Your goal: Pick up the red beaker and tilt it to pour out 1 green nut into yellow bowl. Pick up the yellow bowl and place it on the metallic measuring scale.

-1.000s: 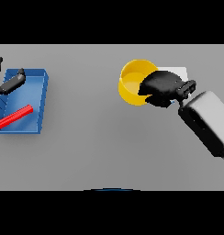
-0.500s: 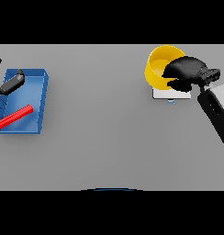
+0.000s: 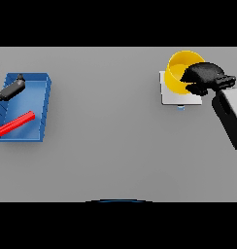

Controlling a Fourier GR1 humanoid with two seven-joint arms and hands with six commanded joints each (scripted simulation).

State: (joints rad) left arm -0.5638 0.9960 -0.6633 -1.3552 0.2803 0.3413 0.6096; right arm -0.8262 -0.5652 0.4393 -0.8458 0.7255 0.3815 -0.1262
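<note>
Over at your far left, the left hand (image 3: pixel 12 87) shows at the edge of the view, resting over the rim of a blue tray (image 3: pixel 42 114); you cannot tell from here whether its fingers are open or curled. Inside that tray lies the red beaker (image 3: pixel 14 124), flat and slanted, apart from the hand. No green nut is visible anywhere.

Moving right across the grey surface (image 3: pixel 106 141), you reach the metallic measuring scale (image 3: pixel 175 97), a pale square plate. The yellow bowl (image 3: pixel 181 73) sits tipped over the scale's far edge, its opening turned toward you, overlapping the plate rather than centred on it. Your right hand (image 3: pixel 204 78) is wrapped around the bowl's right rim, fingers curled and gripping it.

The risk from here looks like a poor set-down. The bowl is tilted and lies toward the back of the plate, so if you let go now it may roll or slide off the far edge. Whether its base already touches the plate cannot be told. Level it and bring it over the middle before releasing.
</note>
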